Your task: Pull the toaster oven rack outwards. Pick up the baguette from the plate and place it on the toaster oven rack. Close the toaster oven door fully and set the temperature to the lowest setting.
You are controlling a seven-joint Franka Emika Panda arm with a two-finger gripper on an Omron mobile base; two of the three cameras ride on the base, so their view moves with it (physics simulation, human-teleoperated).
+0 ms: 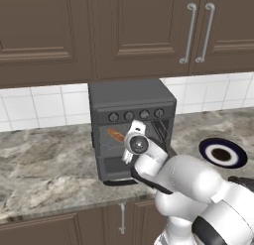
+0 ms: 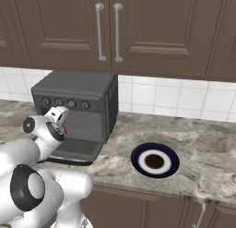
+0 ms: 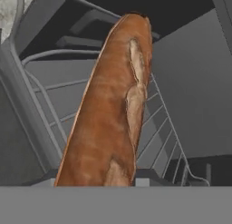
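Note:
The dark grey toaster oven (image 1: 131,97) stands on the counter with its door (image 2: 76,149) folded down and open. My gripper (image 1: 127,137) is at the mouth of the cavity, shut on one end of the orange-brown baguette (image 3: 113,123). The loaf (image 1: 116,135) reaches leftward into the oven, just above the wire rack (image 3: 159,123). I cannot tell whether it touches the wires. The baguette hides my fingertips in the hand view. The dark blue plate (image 2: 138,154) with its white ring lies bare on the counter to the right of the oven.
Four round knobs (image 1: 136,115) run across the oven front above the cavity. Brown wall cabinets (image 1: 149,30) hang close over the oven. The marble counter (image 1: 44,164) stretches to the left, and its front edge lies just below the open door.

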